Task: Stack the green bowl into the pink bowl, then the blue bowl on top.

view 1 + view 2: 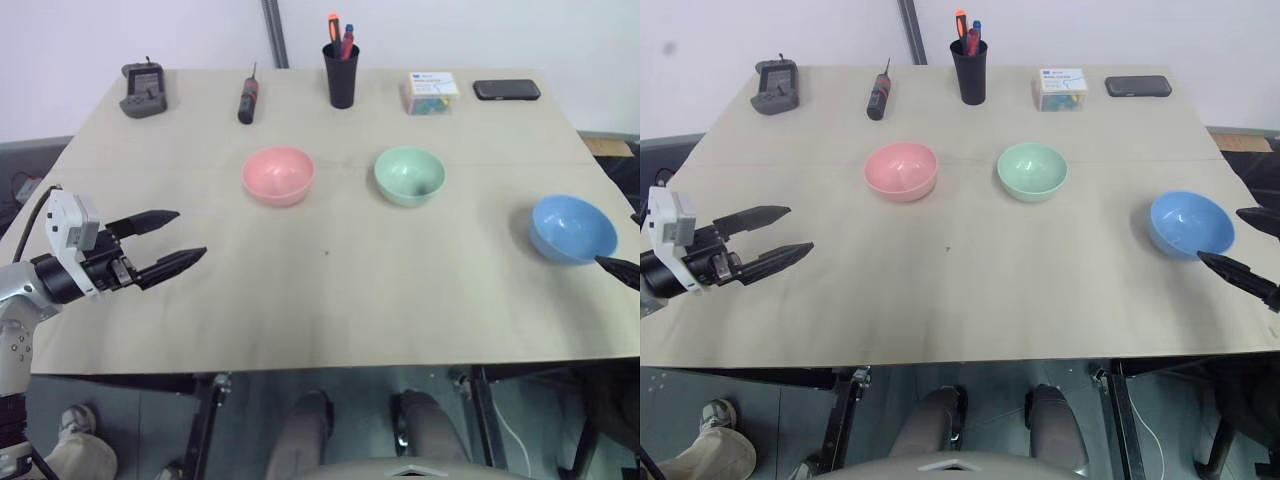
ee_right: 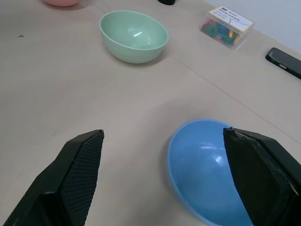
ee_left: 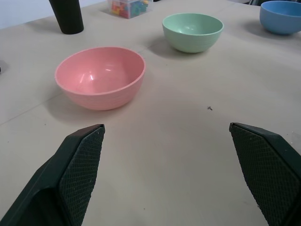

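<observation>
Along the table's [image 1: 330, 300] far edge a pen cup [image 1: 341, 74] stands; both tools [image 1: 165, 243] [image 1: 1245, 245] gape wide, empty.

beige table [image 1: 330, 300], 3 bowls: pink bowl [image 1: 278, 175], green bowl [image 1: 409, 175], blue bowl [image 1: 572, 228], pen cup [image 1: 340, 72], phone [image 1: 506, 90]

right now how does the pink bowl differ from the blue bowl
The pink bowl is salmon pink; the blue bowl is sky blue. The pink bowl sits toward the middle of the table, beside the green bowl; the blue bowl sits alone near the table's right edge. The right gripper hovers open close by the blue bowl; no gripper is that near the pink bowl. Both are upright, empty and similar in size.
</observation>
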Controlling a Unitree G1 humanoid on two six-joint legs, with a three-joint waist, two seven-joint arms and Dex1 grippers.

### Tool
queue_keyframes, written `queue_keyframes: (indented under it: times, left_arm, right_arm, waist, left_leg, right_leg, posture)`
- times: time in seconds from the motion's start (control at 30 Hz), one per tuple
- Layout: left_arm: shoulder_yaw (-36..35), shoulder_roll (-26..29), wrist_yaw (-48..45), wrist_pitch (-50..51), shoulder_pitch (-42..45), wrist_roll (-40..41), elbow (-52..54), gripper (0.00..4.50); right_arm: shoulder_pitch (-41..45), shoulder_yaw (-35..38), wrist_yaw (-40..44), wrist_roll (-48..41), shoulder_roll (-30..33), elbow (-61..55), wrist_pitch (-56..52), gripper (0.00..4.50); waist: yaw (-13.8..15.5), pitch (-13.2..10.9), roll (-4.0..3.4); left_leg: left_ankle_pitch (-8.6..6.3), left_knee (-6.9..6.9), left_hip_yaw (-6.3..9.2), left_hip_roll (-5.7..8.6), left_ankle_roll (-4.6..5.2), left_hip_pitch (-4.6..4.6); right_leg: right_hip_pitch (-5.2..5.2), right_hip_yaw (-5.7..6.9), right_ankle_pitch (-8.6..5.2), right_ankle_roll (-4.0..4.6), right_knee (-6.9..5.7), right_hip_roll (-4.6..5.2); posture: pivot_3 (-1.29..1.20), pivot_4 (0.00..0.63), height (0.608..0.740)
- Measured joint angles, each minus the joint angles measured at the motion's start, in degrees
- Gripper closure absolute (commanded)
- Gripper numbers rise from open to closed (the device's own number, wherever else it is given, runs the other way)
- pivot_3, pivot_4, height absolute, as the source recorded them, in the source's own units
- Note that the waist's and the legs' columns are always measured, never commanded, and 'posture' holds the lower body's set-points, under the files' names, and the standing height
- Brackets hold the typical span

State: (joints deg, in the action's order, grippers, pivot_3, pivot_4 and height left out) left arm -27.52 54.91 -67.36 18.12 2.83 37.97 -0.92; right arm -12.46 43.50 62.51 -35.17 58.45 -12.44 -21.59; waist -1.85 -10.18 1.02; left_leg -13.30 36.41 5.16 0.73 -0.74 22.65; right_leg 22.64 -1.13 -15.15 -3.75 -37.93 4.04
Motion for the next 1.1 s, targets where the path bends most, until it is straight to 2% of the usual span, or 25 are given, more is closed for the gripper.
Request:
queue_keyframes:
  times: [0.13,0.43,0.53,0.6,0.7,0.77,0.87,1.07,1.1]
  left_arm:
    - [0.22,0.0,-0.1,0.13,1.21,-0.32,-0.04,0.0]
    - [3.62,-1.18,5.74,0.92,3.74,-4.1,4.38,0.0]
    - [9.14,-1.54,14.29,2.91,7.75,-11.31,7.53,0.0]
    - [16.52,-0.31,19.01,6.53,14.55,-18.2,8.65,0.0]
    - [25.68,2.58,19.85,8.49,22.76,-26.73,8.26,0.0]
    - [31.78,2.5,18.79,9.33,28.9,-31.6,5.46,0.0]
    - [39.69,0.36,16.35,10.02,36.07,-37.1,1.27,0.0]
    - [50.96,-8.01,13.02,4.83,46.31,-46.34,-11.99,0.0]
    - [52.27,-9.31,12.63,3.12,48.06,-48.15,-15.0,0.52]
  right_arm:
    - [0.82,-0.3,-0.1,0.49,-0.12,-0.08,-0.03,0.25]
    - [6.65,-8.69,-0.62,0.71,-2.82,-1.56,0.73,0.25]
    - [13.31,-16.92,-2.33,0.83,-6.24,-4.31,0.73,0.25]
    - [19.23,-25.51,-4.51,1.58,-10.69,-6.63,0.6,0.25]
    - [23.97,-33.42,-6.68,3.69,-14.73,-7.72,0.67,0.25]
    - [26.71,-37.32,-7.59,6.72,-16.68,-6.93,1.61,0.25]
    - [29.98,-42.95,-8.02,8.97,-20.29,-6.67,3.07,0.25]
    - [33.43,-47.01,-8.63,12.81,-23.51,-4.16,5.52,0.25]
    - [33.44,-47.27,-8.83,13.44,-23.97,-3.92,5.86,0.2]
  waist:
    - [0.04,0.0,0.0]
    - [0.0,0.0,0.01]
    - [-0.05,-0.01,0.05]
    - [-0.11,-0.05,0.1]
    - [-0.08,-0.08,0.07]
    - [0.03,-0.06,0.11]
    - [-0.08,-0.07,0.11]
    - [-0.05,-0.09,0.13]
    - [-0.14,-0.09,0.13]
  left_leg:
    - [0.0,0.0,0.0,0.0,0.0,-0.02]
    - [0.0,0.01,-0.01,0.01,0.0,-0.03]
    - [0.0,0.05,0.0,0.0,0.0,-0.05]
    - [0.01,0.11,0.07,0.02,-0.01,-0.01]
    - [0.01,0.13,0.07,0.12,-0.01,0.1]
    - [0.0,0.15,0.07,0.16,0.0,0.12]
    - [0.0,0.12,0.08,0.17,0.0,0.21]
    - [0.0,0.13,0.1,0.19,0.0,0.32]
    - [0.0,0.13,0.1,0.19,0.0,0.32]
  right_leg:
    - [-0.01,0.01,0.0,0.0,-0.01,0.0]
    - [0.0,-0.03,0.02,-0.03,-0.03,0.0]
    - [-0.01,-0.04,0.07,-0.1,-0.06,-0.04]
    - [0.0,0.0,0.11,-0.17,-0.11,-0.09]
    - [0.06,-0.01,0.12,-0.18,-0.08,-0.05]
    - [0.06,-0.01,0.12,-0.18,-0.07,-0.03]
    - [0.13,0.01,0.12,-0.19,-0.06,-0.04]
    - [0.24,0.03,0.12,-0.19,-0.07,-0.03]
    - [0.26,0.03,0.12,-0.19,-0.08,-0.03]
  posture:
    - [0.0,0.15,0.74]
    - [0.0,0.15,0.74]
    - [0.0,0.15,0.74]
    - [0.0,0.15,0.74]
    - [0.0,0.15,0.74]
    - [0.0,0.15,0.74]
    - [0.0,0.15,0.74]
    - [0.0,0.15,0.74]
    - [0.0,0.15,0.74]
